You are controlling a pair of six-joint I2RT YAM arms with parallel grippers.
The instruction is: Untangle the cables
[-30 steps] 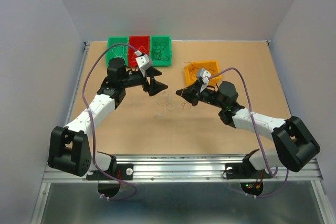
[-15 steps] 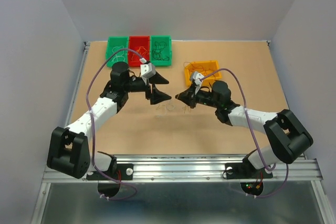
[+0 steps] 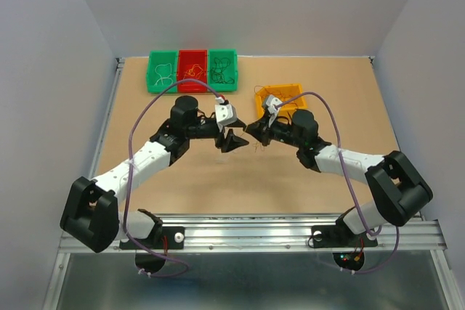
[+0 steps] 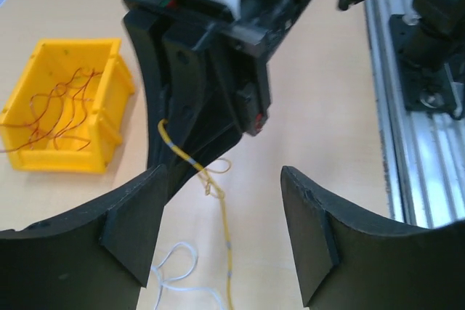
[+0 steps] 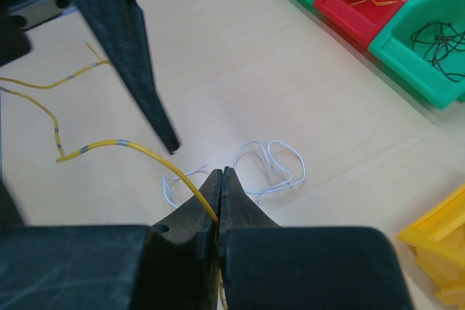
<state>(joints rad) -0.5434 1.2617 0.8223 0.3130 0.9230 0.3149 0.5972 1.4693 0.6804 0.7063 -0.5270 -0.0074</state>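
Cable (image 5: 145, 149) pinched by R gripper (image 5: 220, 174); L gripper (image 4: 222, 183) moved closer, prob. straddling it.

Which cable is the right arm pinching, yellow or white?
The yellow cable: it runs into the shut fingers of the right gripper, while the white cable lies looped on the table just beyond, ungripped.

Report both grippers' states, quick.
Left gripper: open, fingers wide apart, holding nothing.
Right gripper: closed on the thin yellow wire with grey bands.
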